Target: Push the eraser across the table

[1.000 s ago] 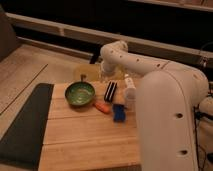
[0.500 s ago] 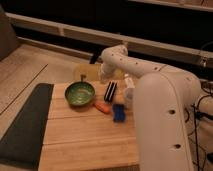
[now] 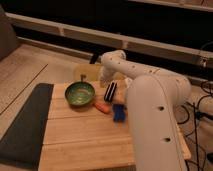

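Note:
The eraser (image 3: 110,92), a small black block with pale stripes, lies on the light wooden table (image 3: 85,137) just right of a green bowl (image 3: 80,93). My white arm reaches over from the right and bends down at the table's far edge. The gripper (image 3: 105,81) hangs just behind and left of the eraser, between it and the bowl, very close to the eraser's far end. I cannot tell if it touches it.
An orange piece (image 3: 102,107) and a flat blue block (image 3: 119,113) lie just in front of the eraser. A dark grey mat (image 3: 25,125) runs along the table's left edge. A yellowish object (image 3: 82,73) stands behind the bowl. My arm covers the table's right side.
My arm has swung slightly forward and now hides the white cup that showed right of the eraser. The eraser, bowl and blocks stay where they were.

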`<state>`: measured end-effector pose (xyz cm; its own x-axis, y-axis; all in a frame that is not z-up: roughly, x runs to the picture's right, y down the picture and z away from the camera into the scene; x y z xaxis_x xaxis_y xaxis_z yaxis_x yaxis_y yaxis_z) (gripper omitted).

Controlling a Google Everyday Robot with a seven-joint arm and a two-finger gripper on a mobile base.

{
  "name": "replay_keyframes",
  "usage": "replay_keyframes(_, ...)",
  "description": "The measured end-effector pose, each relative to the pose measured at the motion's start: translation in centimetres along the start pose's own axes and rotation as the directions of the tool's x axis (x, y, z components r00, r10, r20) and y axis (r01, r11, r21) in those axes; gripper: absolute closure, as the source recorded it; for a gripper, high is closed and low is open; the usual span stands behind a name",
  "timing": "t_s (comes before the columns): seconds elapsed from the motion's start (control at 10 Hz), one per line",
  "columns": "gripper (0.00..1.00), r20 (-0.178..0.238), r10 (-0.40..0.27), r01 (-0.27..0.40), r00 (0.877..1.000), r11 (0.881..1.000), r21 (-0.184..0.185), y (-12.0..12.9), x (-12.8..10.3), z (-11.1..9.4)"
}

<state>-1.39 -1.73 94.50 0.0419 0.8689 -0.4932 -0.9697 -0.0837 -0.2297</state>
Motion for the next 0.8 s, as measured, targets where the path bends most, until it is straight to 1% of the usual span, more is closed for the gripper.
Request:
replay_keyframes(0.2, 1.0, -0.029, 0.021, -0.021, 0.999, 1.0, 0.01, -0.4, 0.5, 1.5)
replay_keyframes(0.4, 1.0, -0.052, 0.037, -0.037, 0.998, 0.999, 0.015, -0.5, 0.7, 2.5)
replay_keyframes(0.8, 1.0, -0.075, 0.069, -0.067, 0.995, 0.997, 0.032, -1.1, 0.5, 3.9)
